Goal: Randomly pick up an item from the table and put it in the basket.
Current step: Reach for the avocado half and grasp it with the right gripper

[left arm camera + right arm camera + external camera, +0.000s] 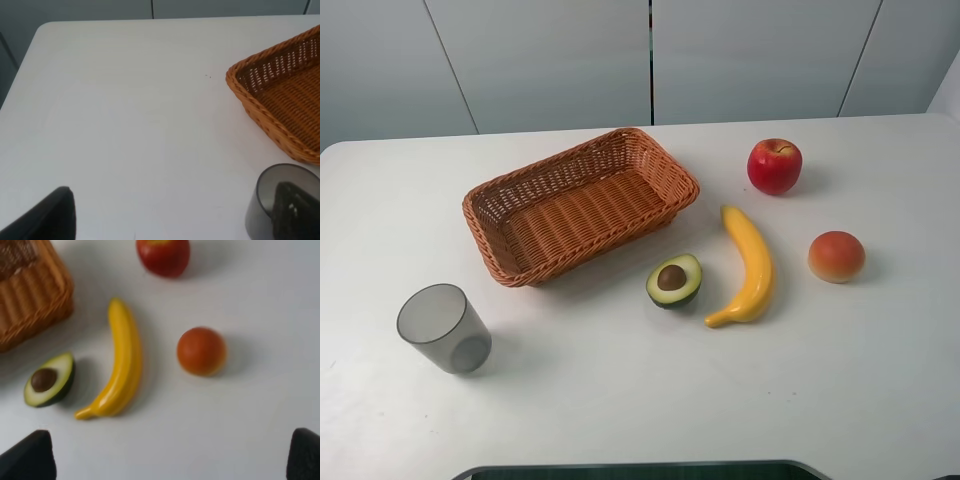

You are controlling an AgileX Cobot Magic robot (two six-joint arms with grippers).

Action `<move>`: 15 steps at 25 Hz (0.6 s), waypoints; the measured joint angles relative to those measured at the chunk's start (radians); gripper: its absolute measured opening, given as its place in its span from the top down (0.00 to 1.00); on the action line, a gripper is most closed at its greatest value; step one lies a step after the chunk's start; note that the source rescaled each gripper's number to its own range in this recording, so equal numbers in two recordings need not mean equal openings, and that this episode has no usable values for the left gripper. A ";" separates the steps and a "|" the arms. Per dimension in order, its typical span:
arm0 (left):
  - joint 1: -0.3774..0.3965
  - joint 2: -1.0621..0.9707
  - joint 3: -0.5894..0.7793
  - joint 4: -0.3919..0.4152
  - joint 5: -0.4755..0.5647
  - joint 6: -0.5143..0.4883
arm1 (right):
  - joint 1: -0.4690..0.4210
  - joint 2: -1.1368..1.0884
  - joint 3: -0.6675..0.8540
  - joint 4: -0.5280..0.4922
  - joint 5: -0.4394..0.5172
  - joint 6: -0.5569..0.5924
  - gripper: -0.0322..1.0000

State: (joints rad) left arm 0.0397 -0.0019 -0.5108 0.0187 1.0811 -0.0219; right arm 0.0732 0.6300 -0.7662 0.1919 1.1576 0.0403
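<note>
The halved avocado (674,280) lies flesh up on the white table (640,400), between the wicker basket (665,165) and the banana. It also shows in the right wrist view (50,380). The basket holds nothing; its corner shows in the left wrist view (270,100). My right gripper (165,460) is open and empty, back from the avocado and the banana. My left gripper (170,220) is open and empty, beside the grey cup. Neither gripper shows in the exterior high view.
A yellow banana (750,265) lies right beside the avocado. A red apple (774,165) and an orange-red peach (836,256) sit further right. A translucent grey cup (444,328) stands at front left, near the basket's front corner.
</note>
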 joint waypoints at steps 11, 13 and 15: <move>0.000 0.000 0.000 0.000 0.000 0.000 | 0.462 0.415 -0.061 -0.213 -0.070 0.208 0.00; 0.000 0.000 0.000 0.000 0.000 0.000 | 0.515 0.515 -0.095 -0.222 -0.122 0.239 0.00; 0.000 0.000 0.000 0.000 0.000 0.000 | 0.548 0.623 -0.134 -0.225 -0.166 0.255 0.00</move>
State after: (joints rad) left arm 0.0397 -0.0019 -0.5108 0.0187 1.0811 -0.0219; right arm 0.6217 1.2531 -0.8997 -0.0328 0.9916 0.2957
